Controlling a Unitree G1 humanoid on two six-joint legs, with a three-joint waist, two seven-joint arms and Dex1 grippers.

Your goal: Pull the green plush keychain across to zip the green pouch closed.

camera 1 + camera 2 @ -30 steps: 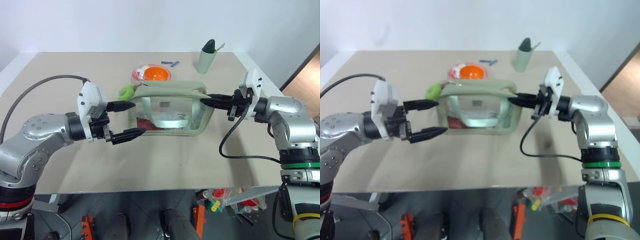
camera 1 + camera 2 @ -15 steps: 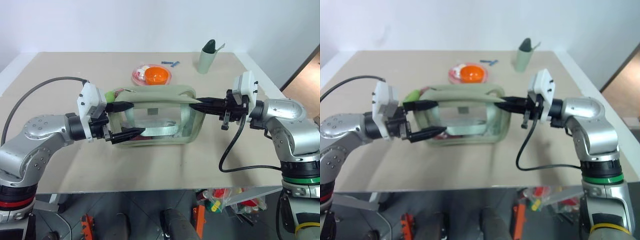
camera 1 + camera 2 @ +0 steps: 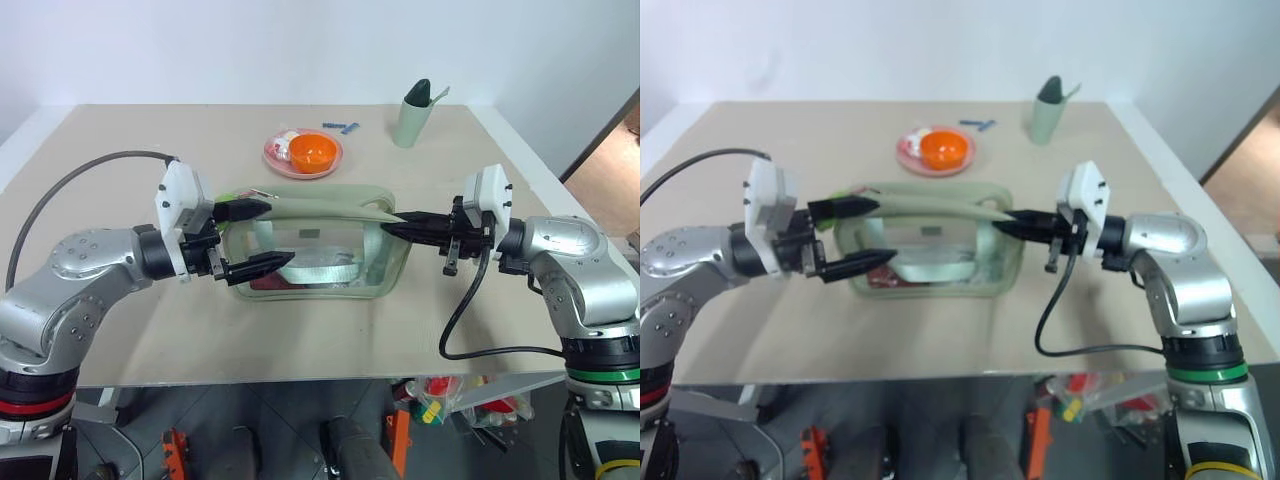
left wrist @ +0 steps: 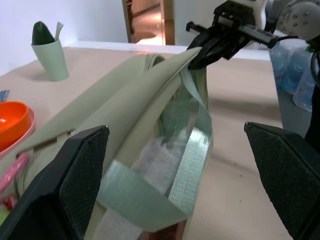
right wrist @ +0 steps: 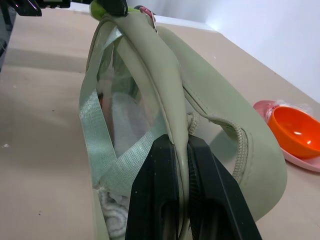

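Pouch (image 3: 330, 245) drawn nearer; right tool (image 3: 392, 224) clamps its end, wide-spread left tool (image 3: 262, 237) beside keychain (image 5: 102, 6).

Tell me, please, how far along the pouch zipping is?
Done: the right gripper is shut on the green pouch at its end. In hand: the left gripper is open around the opposite end, beside the green plush keychain. Left: grasping the keychain and pulling it across; the zipper still gapes.
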